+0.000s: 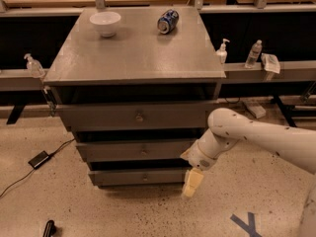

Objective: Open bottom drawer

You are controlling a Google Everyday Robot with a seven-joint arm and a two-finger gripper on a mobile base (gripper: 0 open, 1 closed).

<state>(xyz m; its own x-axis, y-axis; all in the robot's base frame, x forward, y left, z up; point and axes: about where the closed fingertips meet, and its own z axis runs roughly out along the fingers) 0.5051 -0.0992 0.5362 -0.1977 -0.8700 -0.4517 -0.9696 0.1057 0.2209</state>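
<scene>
At the near right corner of the grey cabinet (133, 58), low by the floor, the gripper (192, 182) is hanging from the white arm (256, 137). It is pointing downward just beside the right end of the bottom drawer (123, 177). Whether it is open or closed we cannot tell, since it is showing us only one pale block.

The bottom drawer is sitting lowest of the three, under the middle drawer (123, 150) and the taller top drawer (108, 116), and it is looking closed. Its small round knob (144, 177) is sitting at the centre of the front, left of the gripper and apart from it.

We are judging this as the reaching step: the gripper is not on the knob and the drawer is not yet pulled. As we are reading it, the next move is calling for a shift left along the front until the gripper is level with the knob. After that it is calling for a square grip and a straight pull toward the near side. The knob is small, so a slanted approach is risking a slip. The bowl (105, 23) and can (168, 21) on top are lying far from the work.
</scene>
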